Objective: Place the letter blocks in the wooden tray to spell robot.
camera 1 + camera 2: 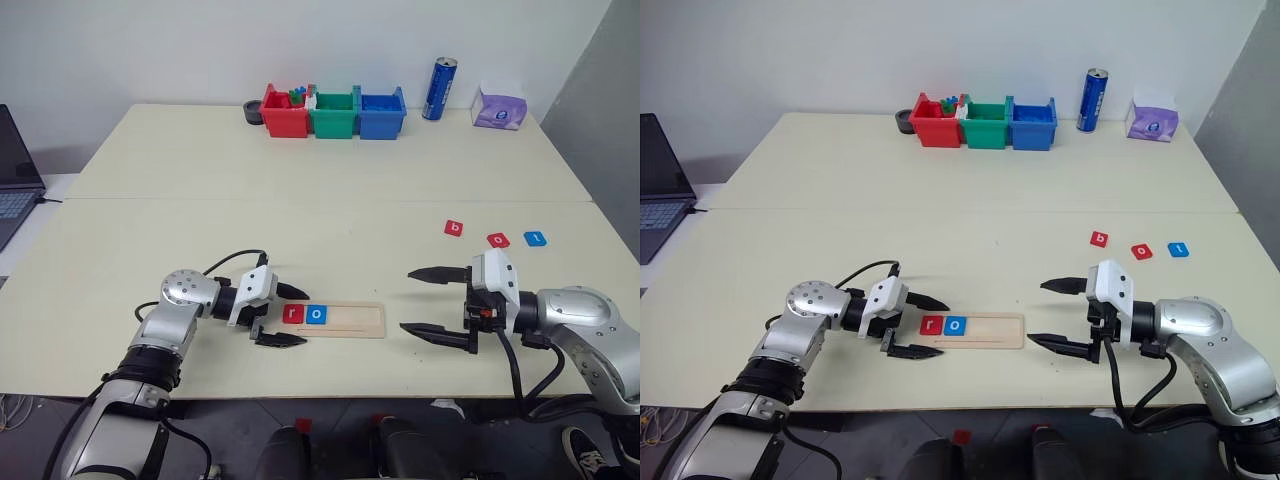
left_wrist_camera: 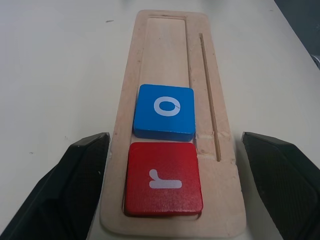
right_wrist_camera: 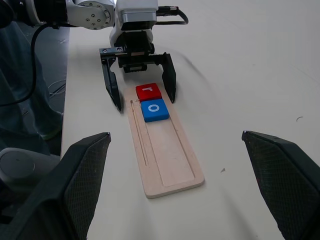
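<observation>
The wooden tray (image 1: 350,319) lies near the table's front edge. In its left end sit a red "r" block (image 1: 293,314) and a blue "o" block (image 1: 316,315), side by side. My left gripper (image 1: 285,314) is open, its fingers straddling the tray's left end around the "r" block (image 2: 162,178) without touching it. My right gripper (image 1: 433,303) hangs open and empty to the right of the tray, pointing at it. Three more letter blocks lie far right: a red "b" (image 1: 454,228), a red one (image 1: 498,240) and a blue one (image 1: 535,238).
Red (image 1: 284,112), green (image 1: 333,112) and blue (image 1: 381,112) bins stand in a row at the back, with a blue can (image 1: 439,89) and a purple tissue pack (image 1: 499,107) to their right. A laptop (image 1: 14,178) sits at the far left edge.
</observation>
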You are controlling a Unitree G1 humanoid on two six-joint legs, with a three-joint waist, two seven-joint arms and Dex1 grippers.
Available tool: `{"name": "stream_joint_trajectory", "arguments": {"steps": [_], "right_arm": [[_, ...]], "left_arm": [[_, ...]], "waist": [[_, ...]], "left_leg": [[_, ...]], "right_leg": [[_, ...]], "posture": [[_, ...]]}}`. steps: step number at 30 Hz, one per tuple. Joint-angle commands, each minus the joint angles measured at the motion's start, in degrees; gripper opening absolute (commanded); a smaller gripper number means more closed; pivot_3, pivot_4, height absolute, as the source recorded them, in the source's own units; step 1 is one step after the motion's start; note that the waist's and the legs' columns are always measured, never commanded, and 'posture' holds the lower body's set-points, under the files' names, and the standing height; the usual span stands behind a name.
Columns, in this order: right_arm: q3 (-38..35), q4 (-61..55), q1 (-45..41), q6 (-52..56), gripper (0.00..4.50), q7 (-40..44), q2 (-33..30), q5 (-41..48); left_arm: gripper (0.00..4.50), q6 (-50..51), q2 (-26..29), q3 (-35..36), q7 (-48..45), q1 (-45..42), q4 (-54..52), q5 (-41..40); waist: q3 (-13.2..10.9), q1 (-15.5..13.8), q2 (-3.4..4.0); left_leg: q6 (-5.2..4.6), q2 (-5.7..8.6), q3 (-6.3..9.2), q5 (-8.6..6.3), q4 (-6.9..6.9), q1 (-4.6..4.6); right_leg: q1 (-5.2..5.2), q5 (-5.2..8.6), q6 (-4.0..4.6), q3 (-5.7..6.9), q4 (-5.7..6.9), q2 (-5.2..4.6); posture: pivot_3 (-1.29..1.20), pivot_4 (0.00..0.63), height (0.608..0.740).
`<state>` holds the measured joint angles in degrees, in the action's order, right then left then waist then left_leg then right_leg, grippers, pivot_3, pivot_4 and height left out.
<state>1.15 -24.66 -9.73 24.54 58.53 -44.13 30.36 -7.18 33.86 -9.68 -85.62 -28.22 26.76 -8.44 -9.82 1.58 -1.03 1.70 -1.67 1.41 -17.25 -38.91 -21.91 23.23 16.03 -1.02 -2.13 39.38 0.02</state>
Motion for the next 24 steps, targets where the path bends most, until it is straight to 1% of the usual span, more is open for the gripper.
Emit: {"name": "stream_joint_trajectory", "arguments": {"steps": [1, 6, 13, 24], "right_arm": [[-0.88, -1.79, -0.74, 0.08, 4.5, -0.32, 0.19, 0.69], [-1.03, -1.81, -0.48, 0.12, 4.5, -0.34, 0.06, 0.68], [-0.97, -1.59, -0.64, 0.04, 4.5, -0.32, 0.07, 0.56], [-0.9, -1.62, -0.53, -0.1, 4.5, -0.3, 0.03, 0.38]], "left_arm": [[4.48, -0.16, 0.89, -0.86, -0.08, 0.37, -0.76, 0.55], [3.38, 0.4, 1.21, -1.16, 0.18, 0.48, -0.94, 0.99], [3.38, 0.58, 0.96, -1.21, 0.33, 0.39, -1.23, 0.89], [3.38, 0.05, 0.13, -0.83, 4.08, -0.6, 0.47, 2.08]], "waist": [[0.0, 0.0, 0.0], [0.0, 0.01, 0.0], [0.0, 0.01, 0.0], [0.0, 0.0, -0.01]], "left_leg": [[0.0, 0.0, 0.0, 0.0, 0.0, 0.0], [0.0, 0.0, -0.01, 0.0, -0.01, 0.01], [0.0, 0.0, -0.01, 0.0, -0.01, 0.01], [0.0, 0.01, 0.0, 0.0, -0.05, 0.04]], "right_leg": [[0.0, 0.0, 0.0, 0.0, 0.0, 0.0], [0.0, 0.0, 0.0, 0.0, 0.02, 0.0], [0.0, 0.0, 0.0, -0.01, 0.03, 0.0], [0.0, 0.0, 0.0, -0.01, 0.14, 0.0]], "posture": [[0.0, 0.15, 0.74], [0.0, 0.15, 0.74], [0.0, 0.15, 0.74], [0.0, 0.15, 0.74]]}}
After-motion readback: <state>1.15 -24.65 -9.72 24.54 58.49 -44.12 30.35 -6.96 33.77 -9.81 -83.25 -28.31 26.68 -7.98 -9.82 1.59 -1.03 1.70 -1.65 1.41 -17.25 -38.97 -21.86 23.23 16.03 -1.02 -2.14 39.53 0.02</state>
